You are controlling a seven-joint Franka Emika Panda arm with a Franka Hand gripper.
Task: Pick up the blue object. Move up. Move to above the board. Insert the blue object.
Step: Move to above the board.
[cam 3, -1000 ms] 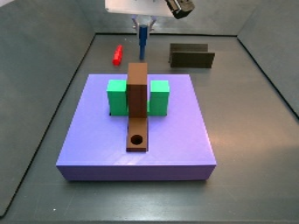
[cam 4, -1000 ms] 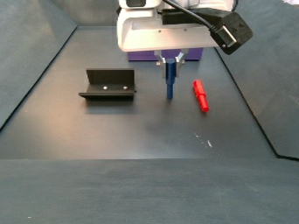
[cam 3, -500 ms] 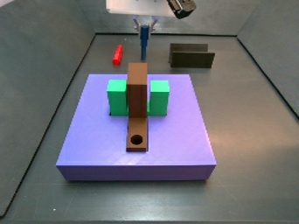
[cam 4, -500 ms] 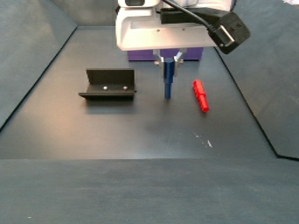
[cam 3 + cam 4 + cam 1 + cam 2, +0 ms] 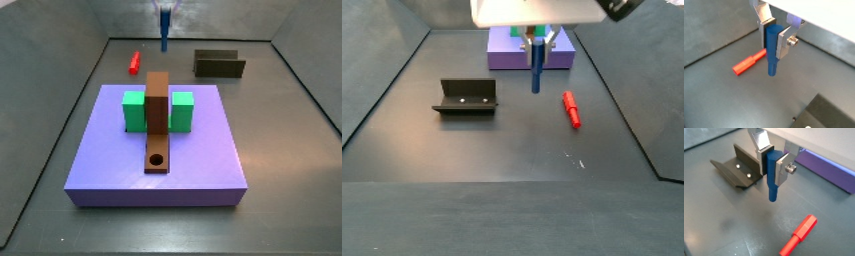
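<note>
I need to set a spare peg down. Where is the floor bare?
Bare floor lies between the fixture and red stick, and nearer the camera there. Crowded: the slab top carries board and block. The pincer holds the rod aloft.

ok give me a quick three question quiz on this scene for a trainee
1. True or false: the claw holds the blue object upright, clear of the floor.
2. What lies on the floor beside the fixture in a side view: A) the red stick, B) a green ball, C) a yellow cup?
3. Fill in: the board rests on the green block and the purple ____.

Key: 1 true; 2 A; 3 slab.
</note>
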